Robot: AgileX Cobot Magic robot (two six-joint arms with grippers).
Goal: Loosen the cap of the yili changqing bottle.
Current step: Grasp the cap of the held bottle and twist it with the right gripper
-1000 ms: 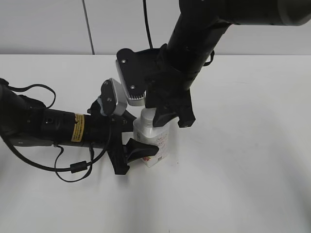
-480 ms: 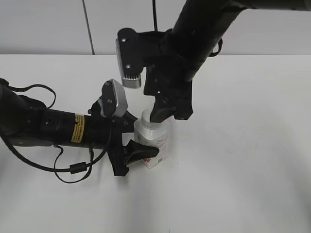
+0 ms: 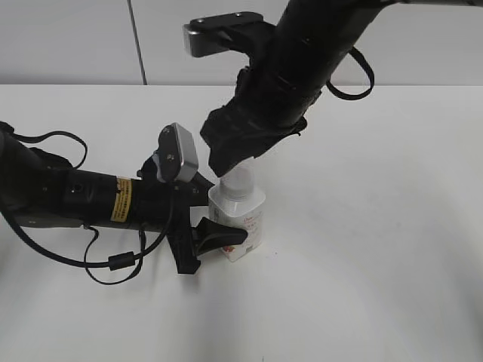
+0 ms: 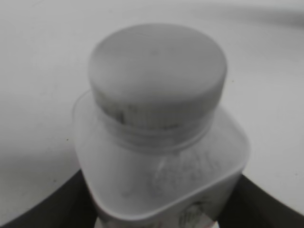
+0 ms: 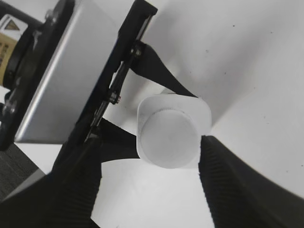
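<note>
The yili changqing bottle stands upright on the white table, white with red-pink print on its label. Its white cap sits on the neck. My left gripper reaches in from the left and is shut on the bottle's body. In the left wrist view the cap and the bottle's shoulders fill the frame between the dark fingers. My right gripper hangs open just above the cap. In the right wrist view the cap lies between its ribbed fingers, with a clear gap on the left side.
The left arm with its cables lies along the table at the left. The right arm comes down from the top right. The left wrist's silver camera housing shows beside the bottle. The white table stretches to the right.
My right gripper was down around the cap, then lifted off it and turned; it now hangs open above the cap. The left gripper and the bottle have not moved.
</note>
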